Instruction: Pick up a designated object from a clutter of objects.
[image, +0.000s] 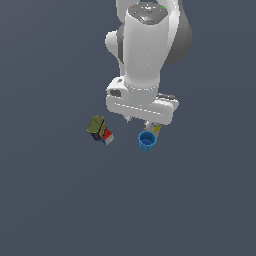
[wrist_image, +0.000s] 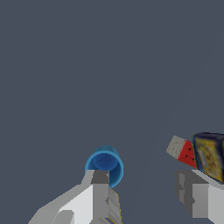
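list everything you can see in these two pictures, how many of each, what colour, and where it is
blue cup: one, bright blue, upright and hollow, just below the gripper in the exterior view.
carton: one, white with yellow, mostly hidden behind the cup under the hand.
can: one, olive-green, toward the exterior view's left.
block: one, red and white, against the can.
floor: one, dark grey-blue.
gripper: one, white, open, above the cup.
arm: one, white and grey.

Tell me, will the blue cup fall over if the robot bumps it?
Probably: the cup is hollow and looks light, so a nudge may slide or tip it. Its round, tapered walls mean it would likely roll in a curve once down.
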